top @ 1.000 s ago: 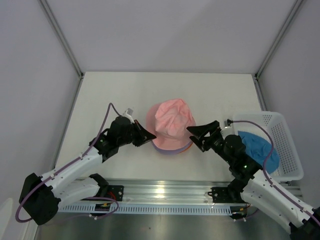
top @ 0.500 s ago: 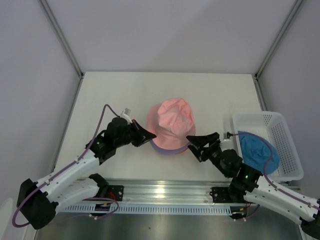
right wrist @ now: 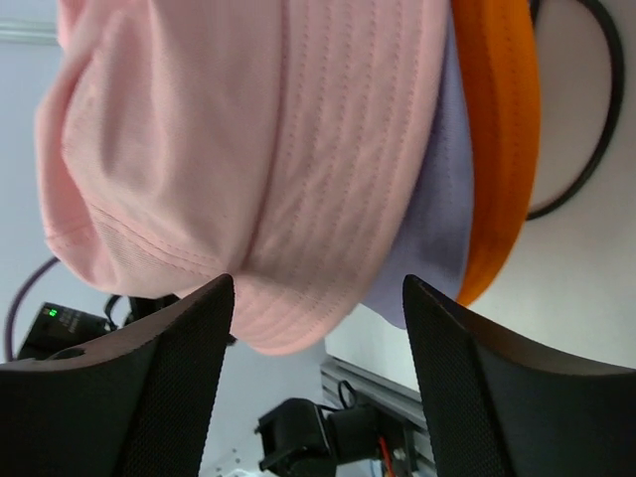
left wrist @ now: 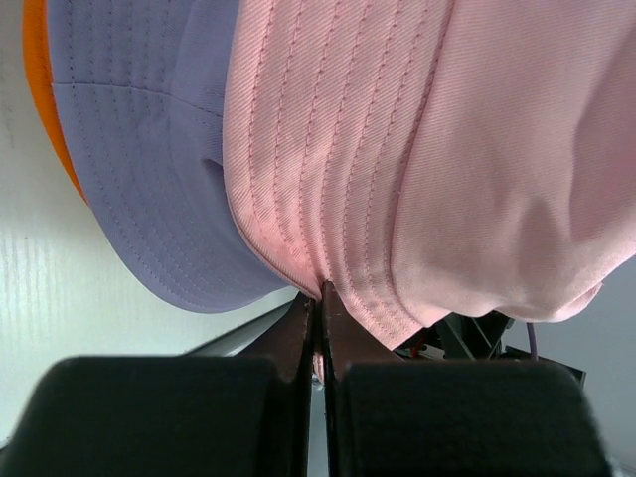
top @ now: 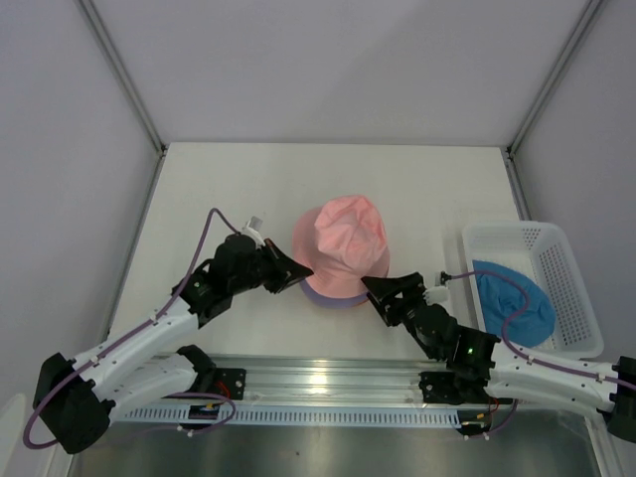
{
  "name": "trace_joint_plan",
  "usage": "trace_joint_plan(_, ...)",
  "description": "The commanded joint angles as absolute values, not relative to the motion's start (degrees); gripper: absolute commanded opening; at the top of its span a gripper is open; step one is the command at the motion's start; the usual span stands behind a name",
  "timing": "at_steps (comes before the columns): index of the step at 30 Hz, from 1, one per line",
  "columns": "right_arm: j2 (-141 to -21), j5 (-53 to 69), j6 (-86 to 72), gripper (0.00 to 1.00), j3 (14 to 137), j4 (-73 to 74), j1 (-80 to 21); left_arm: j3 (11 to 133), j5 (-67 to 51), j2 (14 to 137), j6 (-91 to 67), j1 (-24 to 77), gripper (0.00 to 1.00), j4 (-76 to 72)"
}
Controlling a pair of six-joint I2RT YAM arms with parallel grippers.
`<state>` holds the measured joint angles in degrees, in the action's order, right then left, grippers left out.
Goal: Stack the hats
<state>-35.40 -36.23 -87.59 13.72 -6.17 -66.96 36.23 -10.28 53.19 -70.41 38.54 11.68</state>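
the pink hat [top: 343, 248] sits on top of a stack near the middle of the tabletop [top: 248, 189]. under it lies the pale purple hat [left wrist: 149, 179], and under that the orange hat [right wrist: 502, 129]; from the top view only a thin purple edge shows at the pink hat's near side. the brims do not line up, so in both wrist views each lower brim pokes out past the one above.

the left end effector [top: 303, 273] is at the pink hat's left side with its fingers pressed together, pinching the edge of the pink brim between them. the right end effector [top: 376, 290] is at the pink hat's near right side, its fingers spread wide; the right wrist view shows the pink brim's edge hanging into the gap between them, gripped by neither.

a black wire ring [right wrist: 586, 129] shows just past the orange brim, on the side away from the pink hat. the blue hat [top: 512, 298] lies crumpled in the white basket [top: 566, 268], well to the right of the pink hat.
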Motion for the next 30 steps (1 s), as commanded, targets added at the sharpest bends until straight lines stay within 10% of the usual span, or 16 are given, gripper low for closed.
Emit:
trace_joint_plan(1,-36.12,-44.99,-86.49,0.71,13.45,-14.14,-67.50,36.39,-11.25,51.07,-71.63,39.29,0.01,10.81)
trace_joint_plan(11,-35.78,-50.36,-83.59,0.47,13.97,-15.74,-67.50,34.10,-12.31,49.66,-73.21,39.99,0.01,10.28)
trace_joint_plan(21,-30.32,-54.58,-76.03,0.00,16.08,-5.45,-67.41,31.38,-7.91,46.84,-70.23,40.43,0.01,13.62)
trace_joint_plan(30,-29.45,-49.57,-73.55,0.15,16.35,-2.03,-65.22,27.43,-10.02,52.64,-71.09,41.83,0.01,8.01)
